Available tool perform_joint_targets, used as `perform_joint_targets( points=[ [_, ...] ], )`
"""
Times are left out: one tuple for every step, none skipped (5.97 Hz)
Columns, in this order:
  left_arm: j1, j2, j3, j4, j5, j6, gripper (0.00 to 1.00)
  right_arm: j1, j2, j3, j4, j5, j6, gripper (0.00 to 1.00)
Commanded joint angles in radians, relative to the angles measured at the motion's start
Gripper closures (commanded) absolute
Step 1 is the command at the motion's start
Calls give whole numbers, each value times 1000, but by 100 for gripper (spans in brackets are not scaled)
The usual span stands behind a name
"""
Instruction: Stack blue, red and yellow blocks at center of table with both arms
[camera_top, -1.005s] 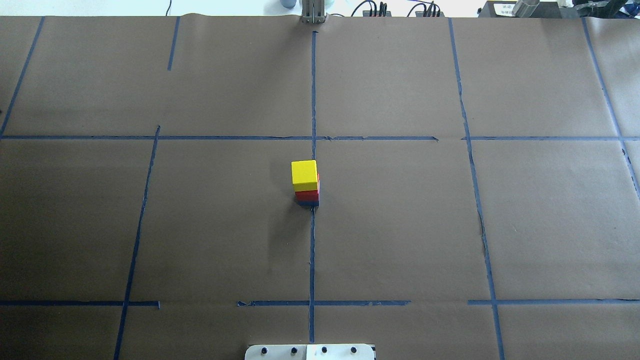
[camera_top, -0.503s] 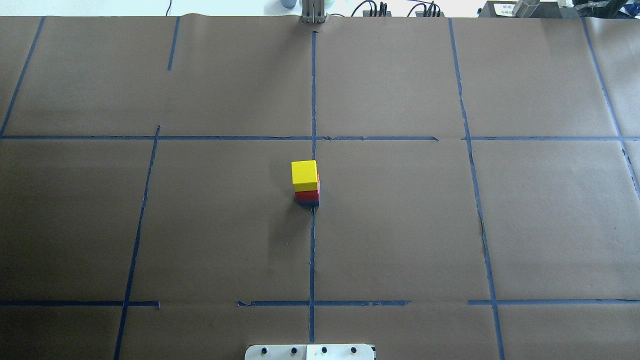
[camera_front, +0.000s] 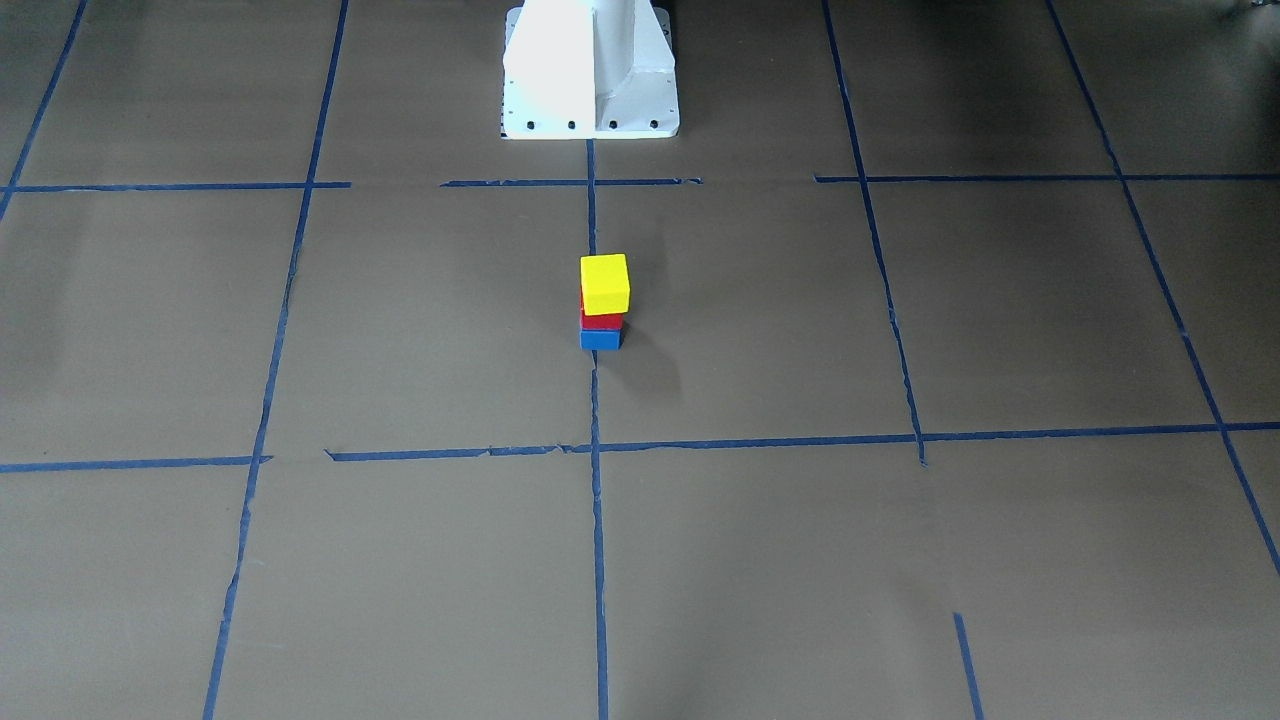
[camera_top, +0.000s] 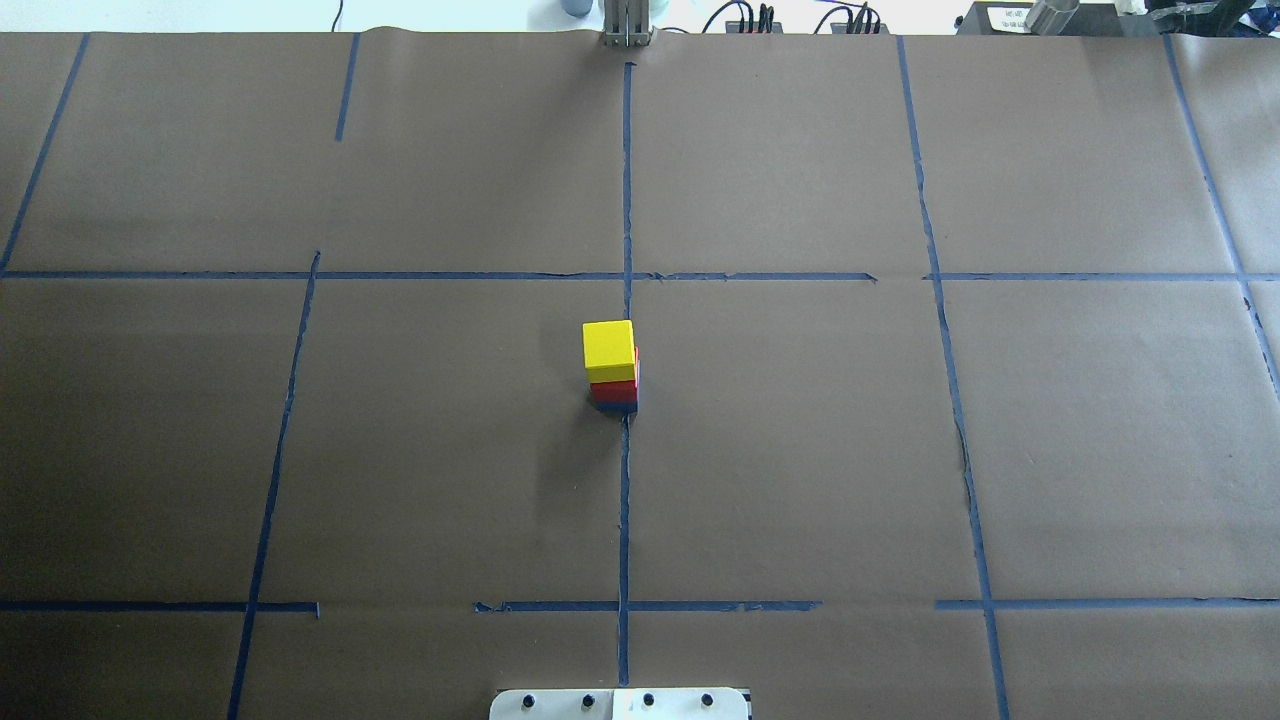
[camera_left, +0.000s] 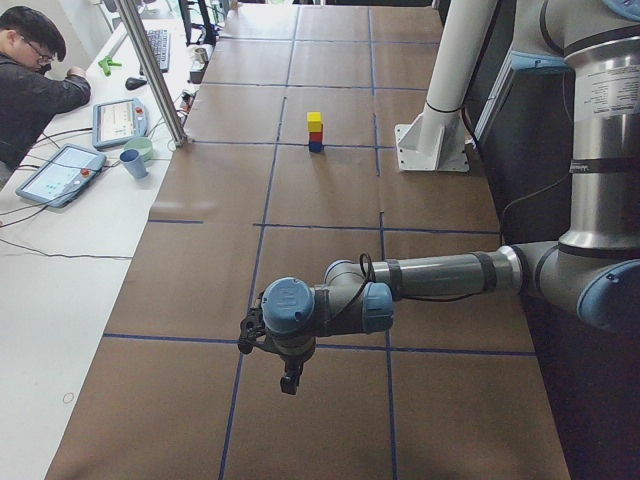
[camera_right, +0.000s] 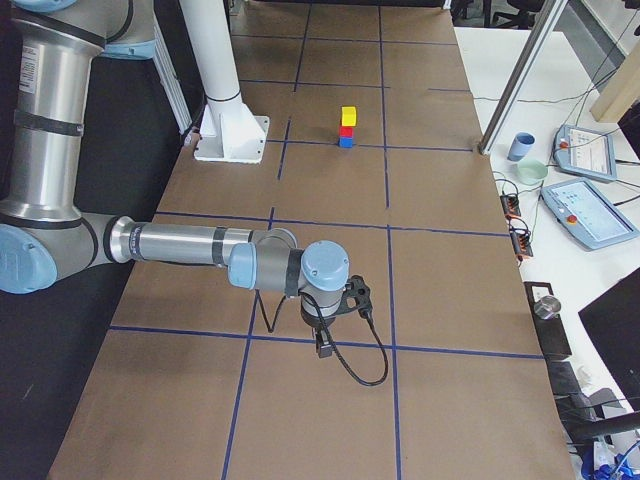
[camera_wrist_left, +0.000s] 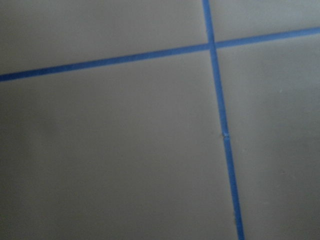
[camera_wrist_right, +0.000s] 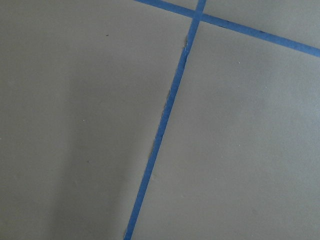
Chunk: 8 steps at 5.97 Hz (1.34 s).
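I see the three blocks standing as one tower in the middle of the worktop (camera_top: 800, 450). The blue block (camera_front: 599, 340) sits on the brown paper, the red block (camera_front: 601, 321) rests on it, and the yellow block (camera_front: 605, 283) is on top. The tower stands on the centre tape line (camera_top: 625, 500), between the two long cross lines and out in front of the white pedestal (camera_front: 590, 70). The stacking is not quite flush: from overhead, a thin strip of red shows along the yellow block's right edge. Nothing is touching the tower.

Neither arm reaches into the overhead or front-facing views. From the table's left end I see the left arm (camera_left: 440, 275) stretched out low, with the left tool (camera_left: 290, 378) pointing down near a tape crossing, well apart from the blocks. From the right end, the right arm (camera_right: 190, 243) mirrors this, its right tool (camera_right: 322, 345) pointing down beside a tape line with a black cable (camera_right: 365, 375) looping in the air below the wrist. Each tool shows only in its side view, so I cannot tell how wide either one stands. Both wrist cameras give me just bare paper and crossing blue tape, with no fingers in frame.

A person (camera_left: 30, 90) sits at the white side desk (camera_left: 60, 250), where there are tablets (camera_left: 58, 172) and a cup (camera_left: 131, 162).
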Motion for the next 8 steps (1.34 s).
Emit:
perform_joint_targets(
  points=[
    [9, -8, -14, -11, 6, -23, 0, 0, 0, 4, 2, 8, 1, 0],
    [21, -5, -34, -9, 6, -100, 0, 0, 0, 5, 2, 8, 1, 0],
    [31, -2, -31, -11, 5, -115, 0, 0, 0, 7, 2, 8, 1, 0],
    [31, 12, -31, -17, 0, -107, 0, 0, 0, 7, 2, 8, -1, 0],
    [31, 16, -31, -20, -1, -107, 0, 0, 0, 8, 2, 8, -1, 0],
    [31, 16, -29, -23, -3, -107, 0, 0, 0, 7, 2, 8, -1, 0],
    [31, 18, -34, -22, -3, -107, 0, 0, 0, 8, 2, 8, -1, 0],
    [31, 16, -36, -23, -3, -107, 0, 0, 0, 9, 2, 8, -1, 0]
  ],
)
